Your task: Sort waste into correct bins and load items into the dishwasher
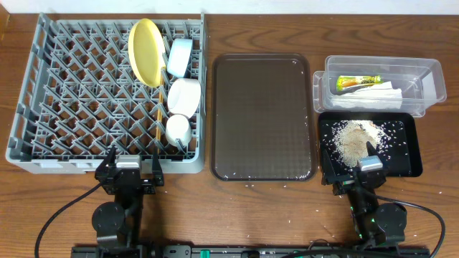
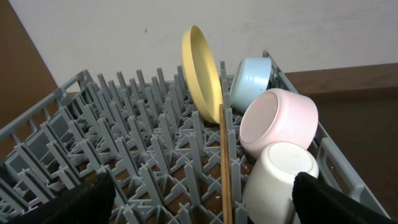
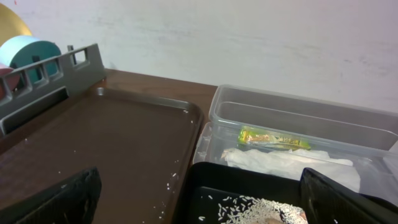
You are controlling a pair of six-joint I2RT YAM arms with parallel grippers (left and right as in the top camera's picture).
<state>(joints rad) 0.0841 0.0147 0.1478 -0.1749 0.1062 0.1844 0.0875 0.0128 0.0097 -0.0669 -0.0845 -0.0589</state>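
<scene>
You've got 1 rack (image 1: 21, 107), 1 plate (image 1: 145, 51), 2 bowls (image 1: 184, 95), 1 cup (image 1: 178, 130), 1 brown tray (image 1: 263, 115), 1 black tray (image 1: 405, 154), 1 tub (image 1: 430, 75), 1 sachet (image 1: 358, 82), 1 napkin (image 1: 374, 97).

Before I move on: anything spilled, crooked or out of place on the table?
Mostly tidy. A few stray rice grains lie outside the black tray: some on the brown tray by its right rim, some on the table in front of it. Nothing in the rack looks askew or damaged.

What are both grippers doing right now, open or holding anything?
Left gripper: open, holding nothing.
Right gripper: open, holding nothing.
</scene>
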